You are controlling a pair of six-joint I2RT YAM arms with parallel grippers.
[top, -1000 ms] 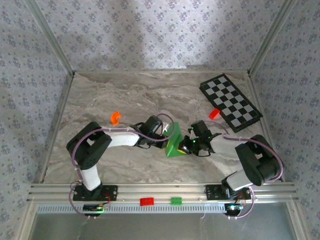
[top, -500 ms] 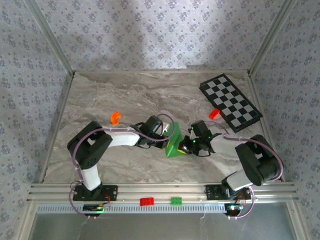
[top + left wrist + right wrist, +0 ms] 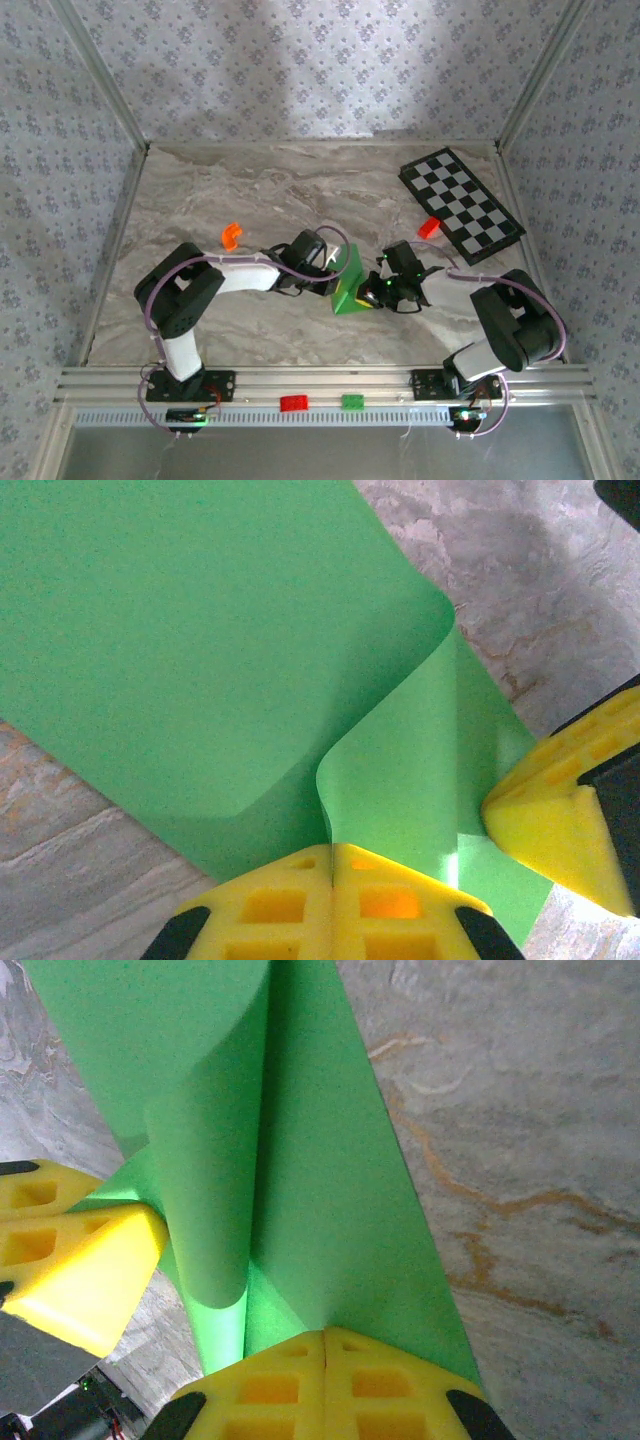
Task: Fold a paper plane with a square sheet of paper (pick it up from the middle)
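The square sheet of paper (image 3: 350,282) is bright green and bent over on itself between both arms at the table's middle. My left gripper (image 3: 331,848) is shut on one edge of the square sheet of paper (image 3: 200,640), which curls up and over from its yellow pads. From the other side my right gripper (image 3: 325,1335) is shut on the square sheet of paper (image 3: 310,1170), whose rolled fold runs away from the pads. In the top view the left gripper (image 3: 335,277) and right gripper (image 3: 372,287) stand close together on either side of the sheet.
A black-and-white checkered board (image 3: 461,203) lies at the back right with a small red brick (image 3: 428,227) beside it. An orange piece (image 3: 231,236) sits left of centre. A red brick (image 3: 294,403) and a green brick (image 3: 353,401) rest on the front rail.
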